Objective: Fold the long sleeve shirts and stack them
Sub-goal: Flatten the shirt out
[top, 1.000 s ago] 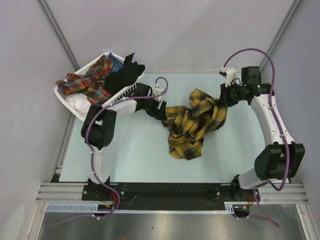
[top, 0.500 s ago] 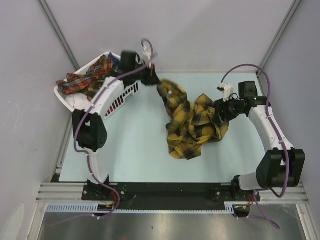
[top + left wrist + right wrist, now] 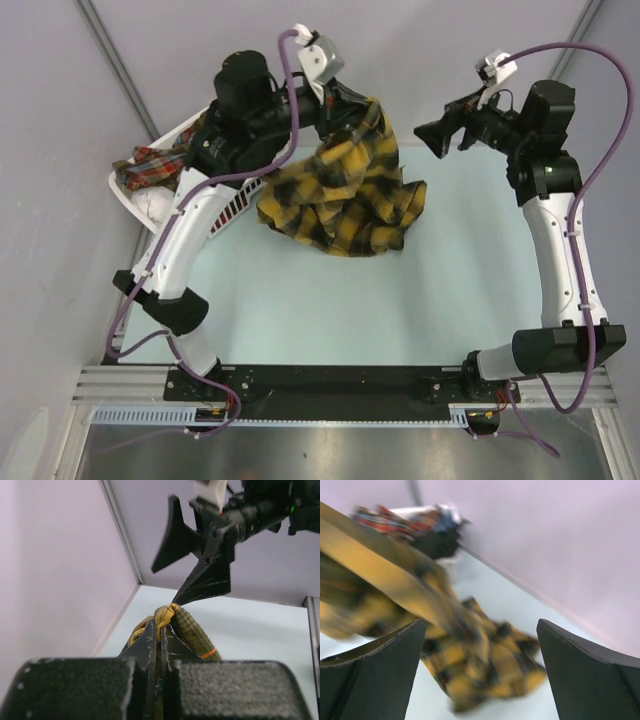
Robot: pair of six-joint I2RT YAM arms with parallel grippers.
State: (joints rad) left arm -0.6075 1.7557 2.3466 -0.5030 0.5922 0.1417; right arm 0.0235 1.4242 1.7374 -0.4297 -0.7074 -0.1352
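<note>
A mustard-yellow and black plaid long sleeve shirt [image 3: 345,195] hangs from my raised left gripper [image 3: 358,104], its lower part bunched on the table. In the left wrist view that gripper [image 3: 161,626] is shut on a fold of the plaid shirt [image 3: 186,624]. My right gripper [image 3: 440,131] is lifted high at the back right, open and empty, pointing left toward the shirt. It also shows in the left wrist view as the right gripper [image 3: 192,565]. In the right wrist view the blurred shirt [image 3: 470,655] hangs ahead of the wide-open gripper [image 3: 481,655].
A white slatted basket [image 3: 135,200] stands at the back left with a red plaid garment [image 3: 150,162] and white cloth in it. The pale table [image 3: 350,300] runs to the walls at back and sides. The arm bases sit on the near rail.
My left gripper closed on the shirt and swung it up and to the back. My right gripper let go, opened wide and rose away to the back right.
</note>
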